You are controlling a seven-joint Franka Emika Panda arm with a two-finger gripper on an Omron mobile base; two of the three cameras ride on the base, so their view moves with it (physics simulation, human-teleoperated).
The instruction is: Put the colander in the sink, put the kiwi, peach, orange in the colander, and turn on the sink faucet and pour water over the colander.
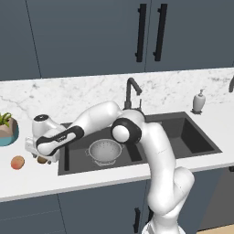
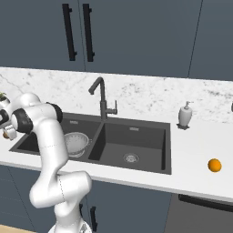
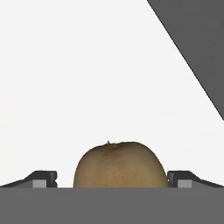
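Observation:
The silvery colander [image 1: 105, 151] [image 2: 75, 142] sits in the left basin of the dark sink [image 1: 194, 137] [image 2: 141, 136]. On the white counter to the left of the sink lies the brown kiwi [image 1: 42, 159] [image 3: 120, 166]. My gripper [image 1: 41, 156] [image 3: 113, 181] reaches down over it, open, with one fingertip [image 3: 44, 179] on each side and a small gap to the fruit. The pinkish peach [image 1: 17, 162] lies just left of the kiwi. Far to the right of the sink, the orange [image 2: 214, 165] rests on the counter. The dark sink faucet [image 1: 132, 93] [image 2: 103, 98] stands behind the sink, and I see no water.
A teal plant pot [image 1: 7, 130] stands at the far left behind the peach. A white soap dispenser [image 1: 199, 101] [image 2: 184, 114] is to the right of the sink, near its back right corner. The sink's edge [image 3: 192, 52] runs close to the kiwi. Dark cabinets hang above the marble backsplash.

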